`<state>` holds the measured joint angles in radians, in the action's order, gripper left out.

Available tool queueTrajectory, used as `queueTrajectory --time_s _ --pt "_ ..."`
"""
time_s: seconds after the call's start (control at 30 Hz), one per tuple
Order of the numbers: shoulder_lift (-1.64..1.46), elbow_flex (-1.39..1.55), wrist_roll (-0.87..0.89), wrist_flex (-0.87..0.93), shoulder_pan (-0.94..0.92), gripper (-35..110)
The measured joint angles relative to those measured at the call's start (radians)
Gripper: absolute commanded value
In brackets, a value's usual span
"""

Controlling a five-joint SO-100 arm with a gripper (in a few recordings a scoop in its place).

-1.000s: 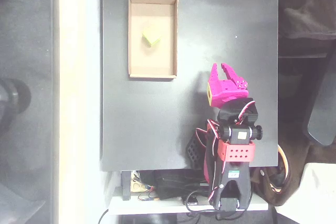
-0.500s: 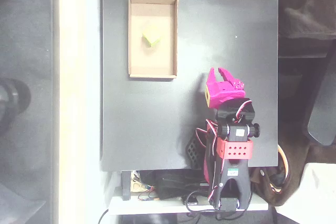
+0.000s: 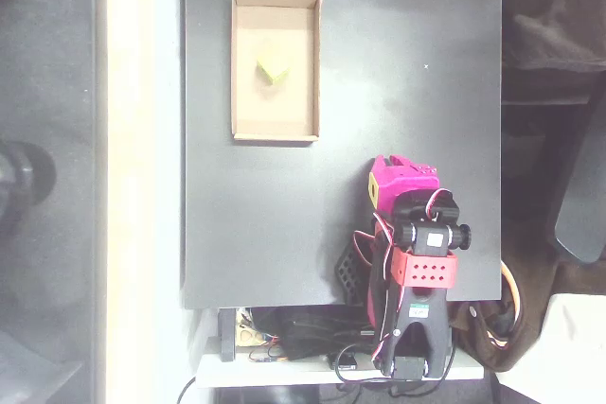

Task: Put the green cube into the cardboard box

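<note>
The green cube [image 3: 273, 69] lies on the floor of the cardboard box [image 3: 242, 63], roughly at its middle and a little toward the box's far end, touching none of the low walls. The box sits near the far left corner of the dark worktop [image 3: 284, 224] in the overhead view, with its long axis running from the near edge toward the far edge.

The magenta gripper [image 3: 402, 169] is drawn back toward the arm's base near the near right part of the worktop, well apart from the box. From above, the fingers show just beyond the gripper body, nearly closed; nothing can be seen held between them.

Judging by how things lie, the task looks done: the cube is inside the box and the arm is in a resting pose. The relation that would matter for any further move is the diagonal one: the cube lies toward the far left from the gripper, across the open middle of the worktop, and the box's right long wall stands between the two.
</note>
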<state>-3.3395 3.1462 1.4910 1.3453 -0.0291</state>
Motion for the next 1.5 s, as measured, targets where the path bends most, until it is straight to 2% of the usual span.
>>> queueTrajectory --time_s 1.5 --pt "-0.003 -0.003 0.009 0.034 0.002 6"
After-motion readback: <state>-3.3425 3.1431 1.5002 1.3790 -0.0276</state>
